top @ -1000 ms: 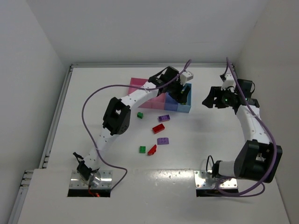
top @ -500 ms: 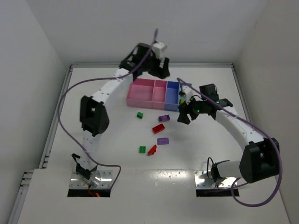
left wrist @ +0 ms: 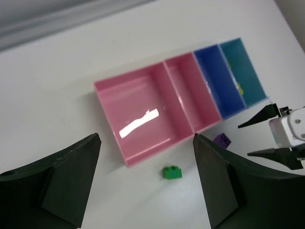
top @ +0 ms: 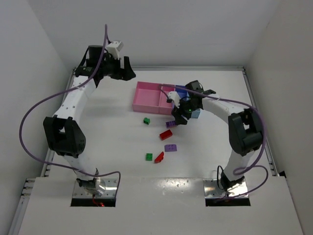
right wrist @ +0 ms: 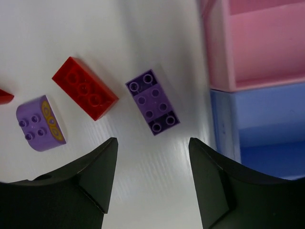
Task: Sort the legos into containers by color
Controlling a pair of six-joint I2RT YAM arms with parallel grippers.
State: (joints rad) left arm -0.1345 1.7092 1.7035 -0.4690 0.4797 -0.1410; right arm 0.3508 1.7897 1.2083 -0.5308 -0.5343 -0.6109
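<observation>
Right gripper (right wrist: 152, 143) hangs spread above a purple lego (right wrist: 152, 102) beside the containers (top: 148, 98) — left gripper (left wrist: 146, 137), also spread, far left.

Four joined bins (top: 157, 109) sitting in row on tabletop (top: 107, 137): wide pink bin (left wrist: 136, 112), narrower pink bin (left wrist: 183, 93), blue-violet bin (left wrist: 214, 78), light blue bin (left wrist: 243, 67). Yellow-green bit (left wrist: 237, 87) lying in light blue bin. Loose legos lying flat on tabletop:
- dark green brick (top: 146, 120) lying near wide pink bin
- purple 2x4 brick (right wrist: 152, 102) lying just beside bins, askew
- red brick (right wrist: 84, 94) lying beside it
- rounded purple brick (right wrist: 39, 123) showing yellow mark
- second green brick (top: 148, 156) and second red brick (top: 159, 157) lying side by side
</observation>
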